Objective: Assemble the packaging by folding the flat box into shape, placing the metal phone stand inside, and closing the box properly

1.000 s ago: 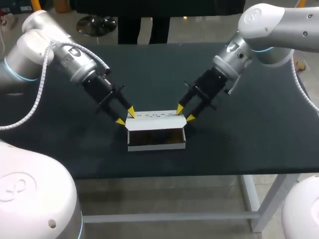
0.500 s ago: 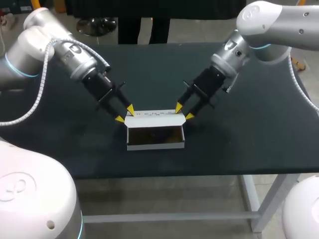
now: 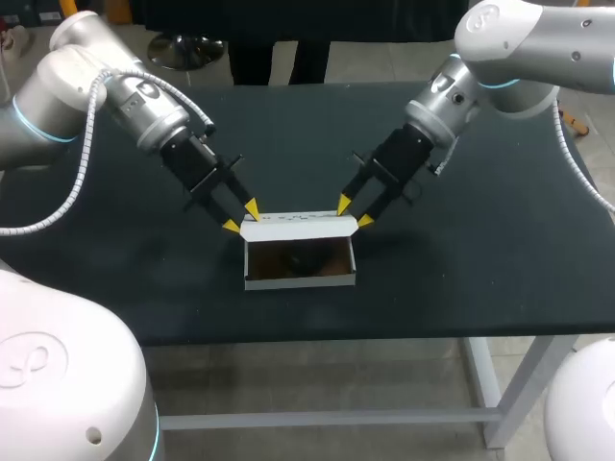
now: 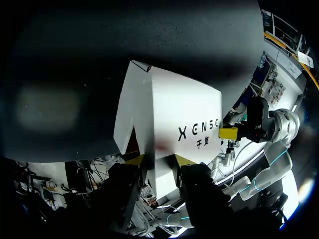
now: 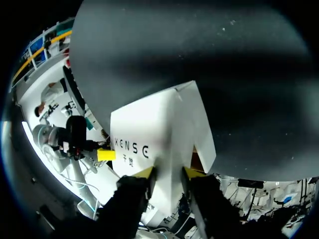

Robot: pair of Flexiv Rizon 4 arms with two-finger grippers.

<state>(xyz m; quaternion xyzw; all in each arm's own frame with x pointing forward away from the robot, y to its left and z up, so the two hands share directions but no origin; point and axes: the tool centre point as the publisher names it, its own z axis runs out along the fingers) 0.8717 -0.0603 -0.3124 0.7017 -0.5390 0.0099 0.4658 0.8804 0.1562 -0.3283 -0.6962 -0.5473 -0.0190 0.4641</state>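
Box (image 3: pixel 300 280) sits on table (image 3: pixel 461 259), toward the front edge. Body is formed, top open. Lid (image 3: pixel 298 227) stands up off the far wall. Dark shape in the cavity is prob. the phone stand (image 3: pixel 300 257); too dim to confirm how it lies.

L: left gripper (image 3: pixel 240 217) set narrow, tips pinching the lid's left end. Left wrist view shows the white panel running between both yellow tips, w/ contact on both sides.
R: right gripper (image 3: pixel 350 212) likewise narrow, pinching the lid's right end.

Step, as judged: swing lid fwd + down, tuck flap.

Risks:
1. Arms out of sync -> one end leads, lid twists, crease goes skew, flap misses the front wall.
2. Nothing pins the box body. Fwd pull on the lid could drag or tip the whole box, since light card gives little resistance.
3. Pinch too hard -> dented card. Too light -> lid slips out mid-swing.
4. If the stand pokes above the rim (can't tell), the lid jams on it and bows.
5. Side flaps: unclear whether they are folded in. If out, the lid won't seat.
6. Tips are close to the side walls. Too low an arc -> a finger crushes a wall.
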